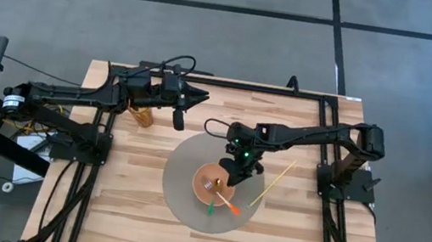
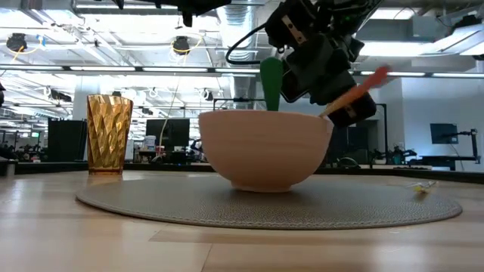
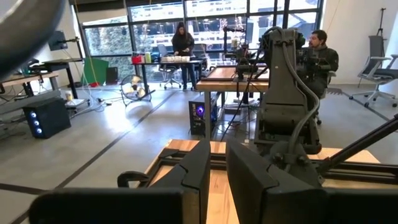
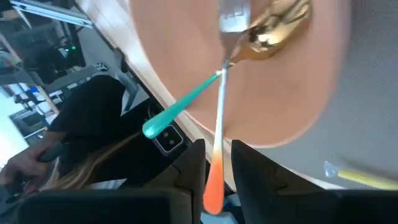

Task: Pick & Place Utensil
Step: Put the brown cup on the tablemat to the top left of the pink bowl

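A tan bowl (image 1: 209,176) (image 2: 265,151) stands on a round grey mat (image 1: 182,176). Two utensils lean in the bowl. The green-handled one (image 1: 210,208) (image 2: 271,79) has a gold head (image 4: 277,28). The orange-handled one (image 1: 231,206) (image 2: 367,83) has a silver head (image 4: 233,15). Both heads lie inside the bowl and both handles rise over its near rim. My right gripper (image 1: 233,179) (image 4: 217,155) hangs over the bowl, slightly open and empty. My left gripper (image 1: 201,96) (image 3: 219,174) waits, shut, at the table's far left. My right gripper holds nothing; the free end of the orange-handled utensil lies clear of the two fingers (image 4: 193,168). The fingers come slanting from above. The utensil is tilted, with its head down in the bowl.
An amber faceted cup (image 1: 143,116) (image 2: 108,134) stands on the table to the far left of the mat. A thin yellow stick-like utensil (image 1: 274,183) (image 2: 420,186) lies across the mat's right edge. A black frame borders the table. People show in the room beyond.
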Controlling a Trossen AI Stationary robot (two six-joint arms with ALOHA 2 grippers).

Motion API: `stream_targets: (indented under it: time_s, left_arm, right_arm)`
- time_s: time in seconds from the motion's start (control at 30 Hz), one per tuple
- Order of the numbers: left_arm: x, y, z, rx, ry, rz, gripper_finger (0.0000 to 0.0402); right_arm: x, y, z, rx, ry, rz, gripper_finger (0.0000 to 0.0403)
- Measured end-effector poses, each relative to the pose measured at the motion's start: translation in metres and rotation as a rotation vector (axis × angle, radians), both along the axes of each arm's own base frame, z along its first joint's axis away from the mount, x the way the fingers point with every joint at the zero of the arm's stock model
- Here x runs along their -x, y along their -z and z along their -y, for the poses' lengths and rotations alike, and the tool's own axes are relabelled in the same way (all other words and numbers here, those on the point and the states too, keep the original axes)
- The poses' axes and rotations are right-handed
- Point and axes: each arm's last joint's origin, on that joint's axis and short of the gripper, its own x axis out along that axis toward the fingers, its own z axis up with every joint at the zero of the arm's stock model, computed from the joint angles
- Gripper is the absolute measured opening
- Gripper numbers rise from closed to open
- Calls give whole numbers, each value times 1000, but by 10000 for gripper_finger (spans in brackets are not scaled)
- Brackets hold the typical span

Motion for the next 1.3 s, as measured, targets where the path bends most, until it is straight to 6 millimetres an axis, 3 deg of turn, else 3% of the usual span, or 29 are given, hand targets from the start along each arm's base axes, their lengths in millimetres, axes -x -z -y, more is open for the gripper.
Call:
stream_targets:
  time_s: [0.23,0.43,0.67,0.77,0.93,1.1,1.3]
  left_arm:
    - [0,2,0,5,0,-22,53]
    - [1,4,0,-33,-5,-54,53]
    - [24,0,-1,-33,-202,-150,53]
    - [41,-5,1,-32,-283,-187,53]
    - [62,-12,4,-26,-309,-194,67]
    - [75,-15,7,1,-311,-194,99]
    - [88,-20,10,161,-325,-274,139]
  right_arm:
    - [-2,-9,10,22,-60,131,73]
    - [7,-47,11,198,-97,316,73]
    - [63,-110,12,498,-90,430,73]
    - [91,-139,9,607,-114,571,73]
    - [134,-169,13,938,-129,710,73]
    - [161,-174,24,1160,-103,729,73]
    - [180,-143,43,1223,13,766,73]
